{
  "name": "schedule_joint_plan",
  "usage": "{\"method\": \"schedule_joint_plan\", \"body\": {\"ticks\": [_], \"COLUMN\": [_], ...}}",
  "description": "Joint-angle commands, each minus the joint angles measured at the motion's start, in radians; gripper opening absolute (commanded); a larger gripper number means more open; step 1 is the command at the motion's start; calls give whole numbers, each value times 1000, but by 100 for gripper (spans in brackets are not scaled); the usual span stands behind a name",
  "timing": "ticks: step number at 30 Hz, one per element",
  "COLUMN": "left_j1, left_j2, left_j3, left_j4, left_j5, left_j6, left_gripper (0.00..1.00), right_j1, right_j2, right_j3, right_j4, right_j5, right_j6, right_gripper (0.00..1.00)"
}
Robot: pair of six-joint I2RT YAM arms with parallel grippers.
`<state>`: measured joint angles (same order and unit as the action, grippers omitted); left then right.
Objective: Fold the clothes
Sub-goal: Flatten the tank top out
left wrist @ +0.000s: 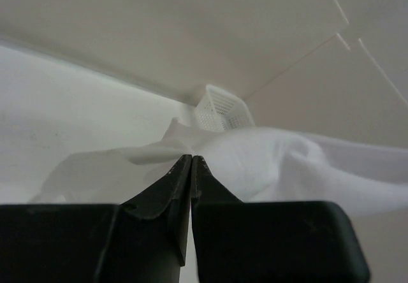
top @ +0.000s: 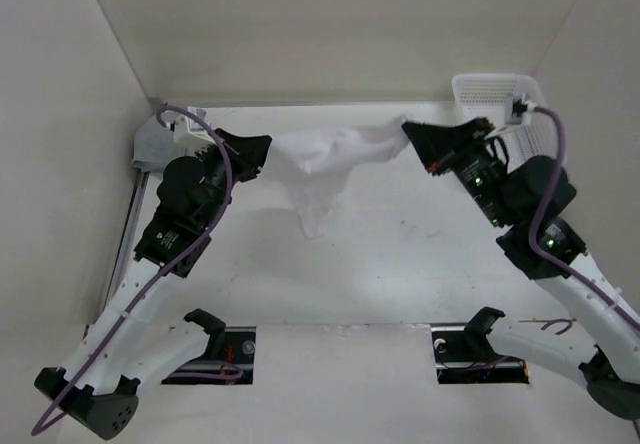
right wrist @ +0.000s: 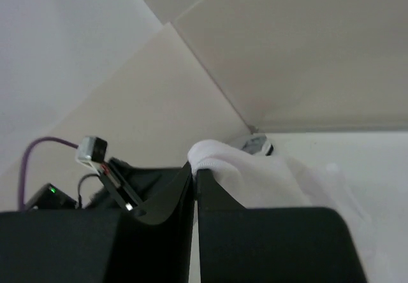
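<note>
The clothes (top: 325, 169), a thin white garment, hang lifted off the white table (top: 400, 254) between my two grippers near the back wall, with a pointed fold drooping toward the table in the middle. My left gripper (top: 268, 152) is shut at the garment's left end. In the left wrist view its jaws (left wrist: 192, 157) meet tip to tip and the white fabric (left wrist: 268, 162) spreads away from them. My right gripper (top: 406, 129) is shut on the right end, and a hemmed edge of the cloth (right wrist: 255, 181) bulges over its closed tips (right wrist: 194, 167).
A white mesh basket (top: 495, 92) stands in the back right corner, also seen from the left wrist (left wrist: 222, 109). A grey-white bundle (top: 152, 146) lies in the back left corner. White walls close in the table on three sides.
</note>
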<state>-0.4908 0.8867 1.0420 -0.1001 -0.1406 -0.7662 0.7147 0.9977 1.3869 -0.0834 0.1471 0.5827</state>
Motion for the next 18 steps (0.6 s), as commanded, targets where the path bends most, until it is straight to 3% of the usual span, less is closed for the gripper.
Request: {"method": "schedule_joint_plan", "body": {"ticks": [1,5,8,12,15,18], "left_j1": [16,88,108,62,45,50], "left_j2": [24,89,217,431,507,547], "left_j3": [-64,-213,-249,-156,-91,-82], "left_j4": [-177,-173,-63,60,80,51], "left_j5": [-16,2,19,10,4,3], "left_j6": [19,-1,-12,-15,-16,-7], "left_gripper": [3,4,3,0,1,11], "right_j1": [15,24,4,-24,-42,-60], "right_j2": [-62,-140,-162,-108,-73,-44], "right_j3": [-341,-687,-828,-827,-799,-799], "right_j4": [-6,4,13,27,36,37], "right_j5": [-7,19,25,32,40,40], "right_j6": [104,233,279,250,218,206], "right_gripper": [6,5,5,5,5,5]}}
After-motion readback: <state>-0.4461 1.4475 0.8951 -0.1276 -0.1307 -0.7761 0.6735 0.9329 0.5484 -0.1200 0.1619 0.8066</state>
